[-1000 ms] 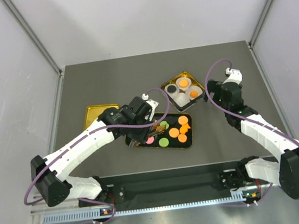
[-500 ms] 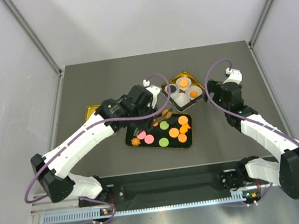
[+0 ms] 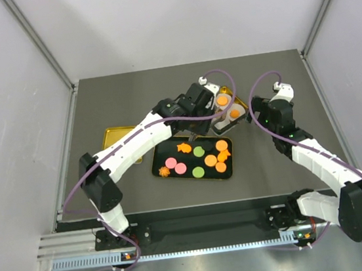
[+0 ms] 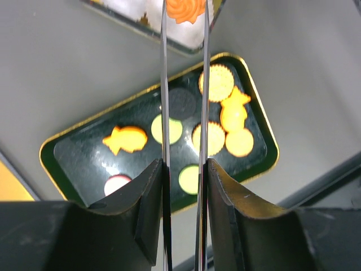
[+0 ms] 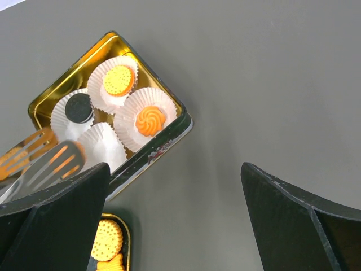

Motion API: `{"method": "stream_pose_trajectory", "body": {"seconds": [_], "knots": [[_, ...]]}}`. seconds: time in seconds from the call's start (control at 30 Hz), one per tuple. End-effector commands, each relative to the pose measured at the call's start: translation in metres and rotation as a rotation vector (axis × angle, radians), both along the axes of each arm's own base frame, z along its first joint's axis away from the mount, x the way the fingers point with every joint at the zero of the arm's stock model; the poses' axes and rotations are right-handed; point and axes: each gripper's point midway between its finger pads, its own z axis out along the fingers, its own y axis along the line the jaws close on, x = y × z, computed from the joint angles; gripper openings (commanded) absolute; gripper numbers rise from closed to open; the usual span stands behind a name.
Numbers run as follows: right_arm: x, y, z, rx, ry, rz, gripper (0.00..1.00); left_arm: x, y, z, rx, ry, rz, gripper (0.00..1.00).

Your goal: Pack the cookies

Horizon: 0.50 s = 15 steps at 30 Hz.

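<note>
Your flat orange, pink and green cookies point(image 3: 198, 151) lie on the black gold-rimmed tray point(image 4: 73, 155) just in front of the square gold tin point(image 5: 79, 66); three more sit in its white paper cups point(image 5: 130, 121). The left gripper point(image 4: 185, 169), clamped on slotted metal tongs point(image 5: 56, 164), has swung over the tin, probably delivering one; blurred tips keep you guessing. Right gripper point(image 5: 175, 169) gapes wide beside the tin.

1. The white-and-black left arm point(image 3: 135, 141) stretches far forward and to the right, clearly bent at the elbow.
2. Its black two-finger left gripper point(image 4: 185, 169) points downward, the fingers point(image 4: 148, 195) pressed against the two thin blades of a pair of slotted metal tongs point(image 4: 163, 84), which it grips.
3. The white-and-black right arm point(image 3: 316, 158) is bent at the elbow and angles forward and left.
4. Its black right gripper point(image 5: 175, 166) hangs with its jaws spread wide, nothing between them.
</note>
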Motion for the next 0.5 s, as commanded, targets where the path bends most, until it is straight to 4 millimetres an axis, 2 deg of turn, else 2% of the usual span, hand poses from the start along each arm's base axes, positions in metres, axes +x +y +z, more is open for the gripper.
{"method": "stream_pose_trajectory", "body": {"seconds": [0.0, 0.07, 0.23, 0.47], "knots": [[0.006, -0.006, 0.021, 0.016, -0.068, -0.025, 1.0, 0.025, -0.023, 0.028, -0.079, -0.108, -0.001, 0.37], [0.006, -0.006, 0.021, 0.013, -0.071, -0.025, 1.0, 0.029, -0.027, 0.03, -0.083, -0.118, -0.002, 0.37], [0.006, -0.006, 0.02, 0.013, -0.069, -0.027, 1.0, 0.037, -0.028, 0.014, -0.048, -0.107, 0.015, 0.37], [0.007, -0.006, 0.019, 0.014, -0.064, -0.026, 1.0, 0.036, -0.027, 0.006, -0.038, -0.088, 0.016, 0.37]]}}
